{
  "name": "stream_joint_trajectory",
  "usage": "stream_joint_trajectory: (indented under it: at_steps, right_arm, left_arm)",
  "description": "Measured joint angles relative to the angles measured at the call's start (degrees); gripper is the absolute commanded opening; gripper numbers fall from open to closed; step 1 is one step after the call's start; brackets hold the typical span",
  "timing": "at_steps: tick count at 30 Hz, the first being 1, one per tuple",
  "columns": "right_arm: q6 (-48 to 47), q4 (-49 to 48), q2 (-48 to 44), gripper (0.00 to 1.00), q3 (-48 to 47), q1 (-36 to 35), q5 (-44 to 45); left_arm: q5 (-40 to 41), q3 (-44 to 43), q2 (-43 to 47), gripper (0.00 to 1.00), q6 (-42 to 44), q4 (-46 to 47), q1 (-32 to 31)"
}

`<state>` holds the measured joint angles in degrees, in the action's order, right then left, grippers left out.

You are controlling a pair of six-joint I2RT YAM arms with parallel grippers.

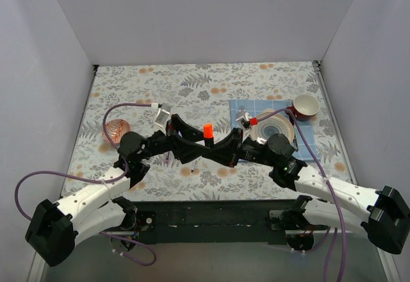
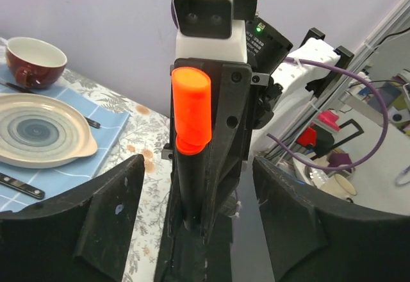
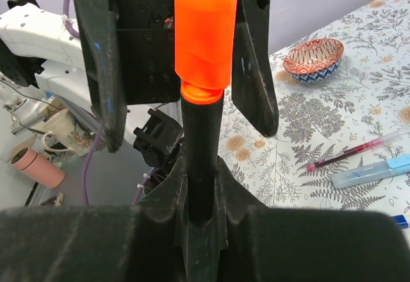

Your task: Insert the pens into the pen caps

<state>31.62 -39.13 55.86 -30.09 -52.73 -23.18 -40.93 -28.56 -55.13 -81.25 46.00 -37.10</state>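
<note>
Orange-red cap [image 3: 204, 38] sits on top end of black marker [image 3: 200, 160], orange collar showing just below it. Marker is upright over middle of table [image 1: 192, 80], nearer the near edge. R gripper [image 3: 202, 179] is clamped on marker's lower shaft. L gripper [image 2: 197, 166] has jaws well apart, fingers [image 2: 109, 211] either side of cap, not touching it. Maroon-red pen [image 3: 355, 154] and light-blue marker [image 3: 375, 172] lie flat on table just beside each other. Patterned bowl [image 1: 117, 130] sits near left edge. Plate [image 1: 275, 128] on blue mat [image 1: 240, 109] w/ red cup [image 1: 306, 106] is twd right edge.
</note>
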Motion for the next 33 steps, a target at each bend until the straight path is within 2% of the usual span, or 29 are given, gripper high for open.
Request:
stream_joint_trajectory:
  at_steps: [7, 14, 19, 22, 23, 24, 26, 30, 33]
  right_arm:
    - [-0.3, 0.1, 0.1, 0.01, 0.3, 0.0, -0.6]
    - [-0.3, 0.1, 1.3, 0.01, 0.3, 0.0, -2.1]
    - [-0.3, 0.1, 1.4, 0.01, 0.3, 0.0, -3.0]
    - [-0.3, 0.1, 1.4, 0.01, 0.3, 0.0, -3.7]
    - [-0.3, 0.1, 1.4, 0.01, 0.3, 0.0, -4.0]
    - [-0.3, 0.1, 1.4, 0.01, 0.3, 0.0, -4.2]
    - [-0.3, 0.2, 1.4, 0.01, 0.3, 0.0, -4.5]
    - [-0.3, -0.2, 1.3, 0.01, 0.3, 0.1, -5.8]
    - [0.0, 0.0, 0.9, 0.01, 0.2, 0.2, -7.8]
  left_arm:
    - [1.4, -2.8, 3.8, 0.76, 4.4, -6.6, -0.1]
    - [4.8, -9.9, 2.9, 0.69, 7.0, -14.4, -0.1]
    - [5.6, -10.4, 2.3, 0.56, 7.6, -16.5, -0.1]
    - [5.5, -10.5, 1.9, 0.36, 8.1, -17.1, -0.2]
    - [5.2, -10.5, 1.8, 0.20, 8.2, -17.2, -0.1]
    - [4.7, -10.6, 1.6, 0.11, 8.3, -17.3, -0.1]
    - [2.9, -10.6, 1.2, 0.00, 8.7, -17.1, -0.2]
    - [-0.5, -9.9, 1.2, 0.00, 7.2, -14.0, 0.0]
    - [-1.7, -6.0, 1.1, 0.00, 3.1, -5.1, 0.1]
